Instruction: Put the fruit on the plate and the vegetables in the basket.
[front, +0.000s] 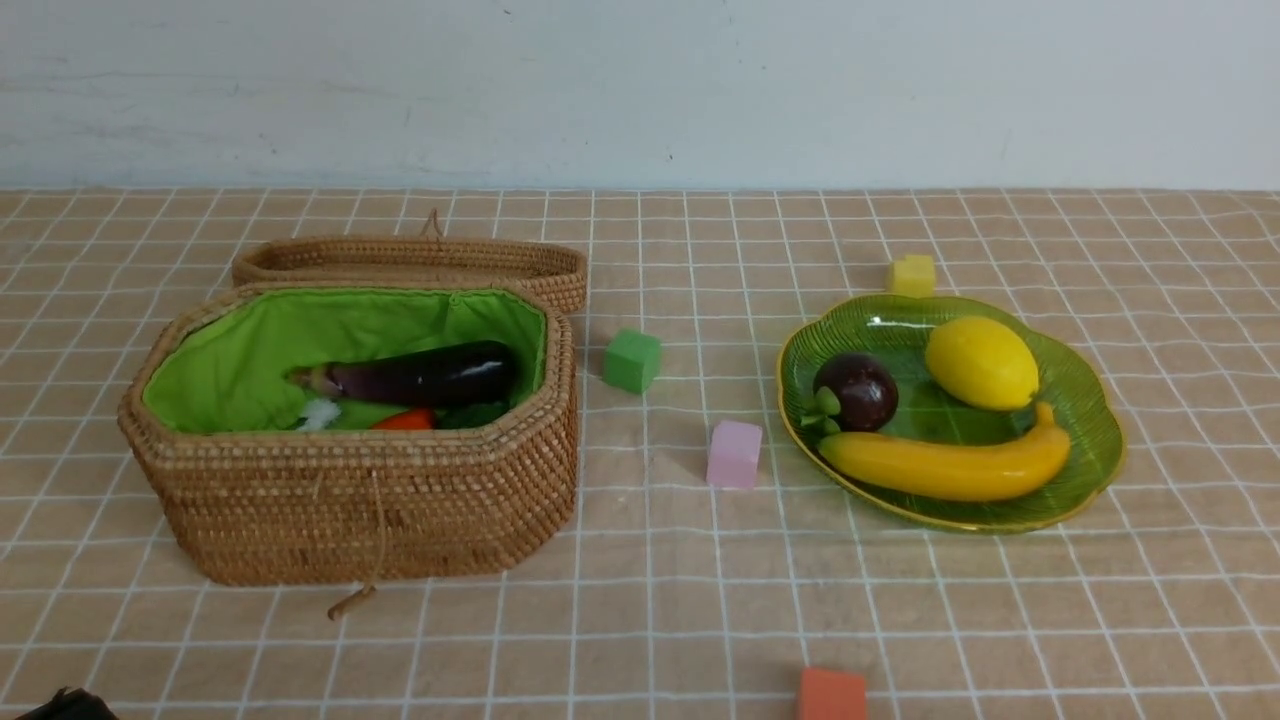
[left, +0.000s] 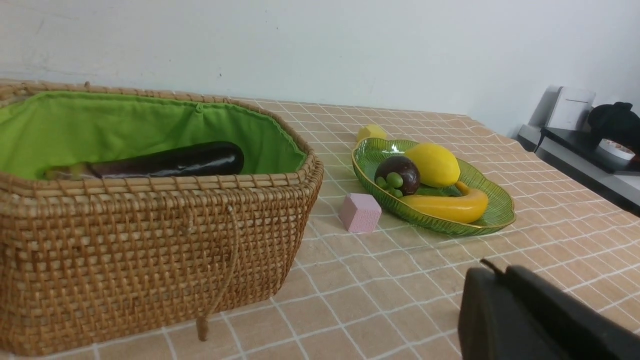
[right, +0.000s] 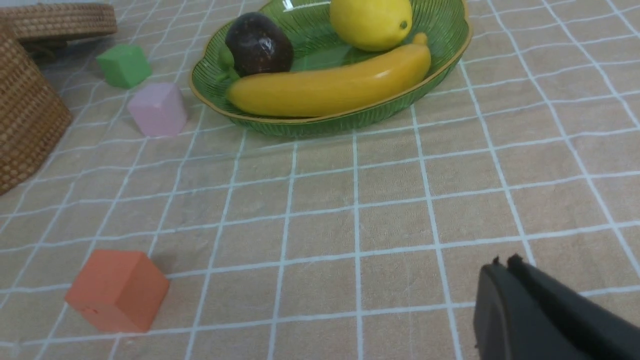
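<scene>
Both grippers, left gripper (left: 492, 280) and right gripper (right: 502, 275), sit closed and empty, clear of our sorted load. Left of the plate (front: 1090, 400), the woven wicker basket (front: 360, 500) holds glossy eggplant (front: 420, 375), radish (front: 320, 413) and carrot (front: 405, 420). On the ribbed green glass lie mangosteen (front: 857, 390), lemon (front: 982, 362) and banana (front: 950, 465). We judge sorting finished; nothing remains to pick.

Each wrist view shows 2 matte black, flat-sided jaws with small notched tips, no markings visible.
</scene>
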